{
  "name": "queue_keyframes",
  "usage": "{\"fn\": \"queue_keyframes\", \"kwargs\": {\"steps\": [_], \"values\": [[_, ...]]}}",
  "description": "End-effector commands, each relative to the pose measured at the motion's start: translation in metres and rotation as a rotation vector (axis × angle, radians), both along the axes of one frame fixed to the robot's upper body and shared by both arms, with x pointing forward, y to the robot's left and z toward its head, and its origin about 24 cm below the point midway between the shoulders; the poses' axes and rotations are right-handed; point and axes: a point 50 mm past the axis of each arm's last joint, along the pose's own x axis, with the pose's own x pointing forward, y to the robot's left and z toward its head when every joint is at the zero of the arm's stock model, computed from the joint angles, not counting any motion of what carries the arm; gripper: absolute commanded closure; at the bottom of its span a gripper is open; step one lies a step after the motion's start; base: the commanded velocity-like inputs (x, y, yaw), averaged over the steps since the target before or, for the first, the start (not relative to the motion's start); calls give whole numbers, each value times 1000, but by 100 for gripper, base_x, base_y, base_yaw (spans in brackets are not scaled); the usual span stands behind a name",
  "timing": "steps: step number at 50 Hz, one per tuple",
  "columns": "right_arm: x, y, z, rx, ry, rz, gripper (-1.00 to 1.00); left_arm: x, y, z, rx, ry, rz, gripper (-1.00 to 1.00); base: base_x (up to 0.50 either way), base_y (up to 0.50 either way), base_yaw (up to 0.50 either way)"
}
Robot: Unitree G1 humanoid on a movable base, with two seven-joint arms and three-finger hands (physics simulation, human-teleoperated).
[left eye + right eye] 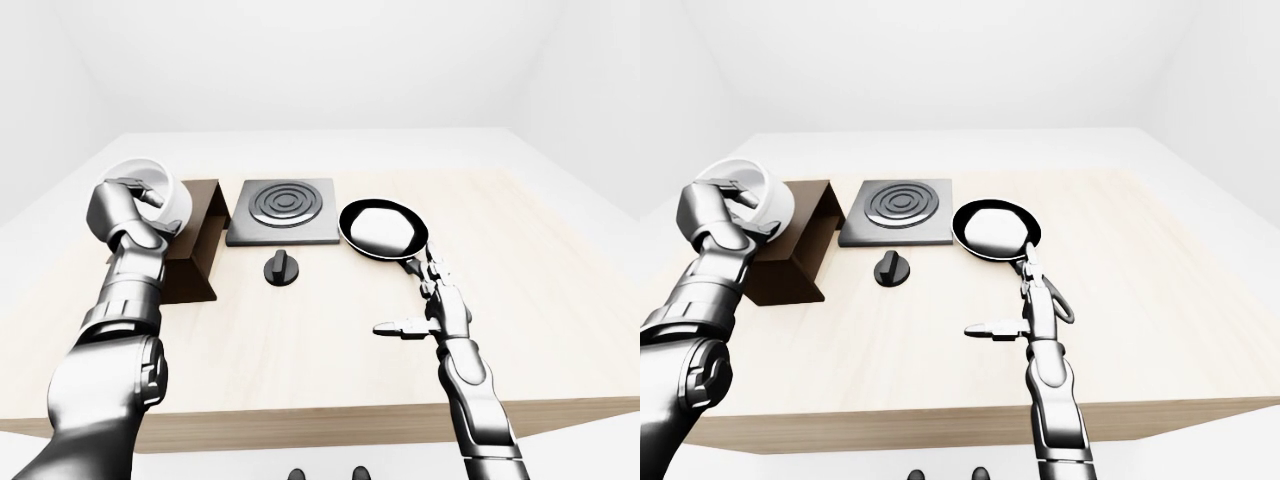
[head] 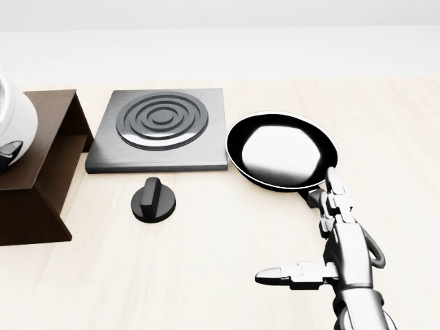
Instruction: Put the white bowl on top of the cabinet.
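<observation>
- At the left of the left-eye view, the left hand (image 1: 128, 205) has its fingers closed round the round white bowl (image 1: 160, 199), thumb side over the rim; the bowl is tilted, its opening turned toward the upper left of the frame.
- The bowl hangs over the dark brown wooden cabinet (image 1: 200, 243), at the left end of its flat top. Whether its base already touches the wood cannot quite be told from these views; in the head view only a white edge shows at the far left, above the cabinet's top.
- To do this step well, I judge the wrist should roll the bowl level first, then lower it straight down onto the middle of the top, away from the left edge and the sloped side, and only then loosen the fingers.
- Just right of the cabinet on the pale wooden desk (image 2: 385, 124) lie the square grey hob plate with ringed burner (image 2: 161, 127) and, below it, the round black knob (image 2: 152, 199); neither is in the way.
- Further right sits the black frying pan (image 2: 282, 150).
- At the lower right, the right hand (image 2: 323, 237) hovers with fingers spread open and empty, one finger close to the pan's handle; best kept idle.
</observation>
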Motion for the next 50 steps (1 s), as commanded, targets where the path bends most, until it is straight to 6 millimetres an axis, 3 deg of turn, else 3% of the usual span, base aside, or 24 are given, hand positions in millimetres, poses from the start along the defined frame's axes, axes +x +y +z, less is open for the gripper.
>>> {"fn": "queue_keyframes", "kwargs": {"steps": [1,13,50], "values": [[-1,0,0,0,-1,0,-100,2,-1,5,44,10,-6,100,0,0,0],[1,0,-1,-2,0,-1,-100,4,-4,3,34,34,-9,100,0,0,0],[0,2,0,-6,-1,4,-100,13,-13,28,74,-12,-32,100,0,0,0]]}}
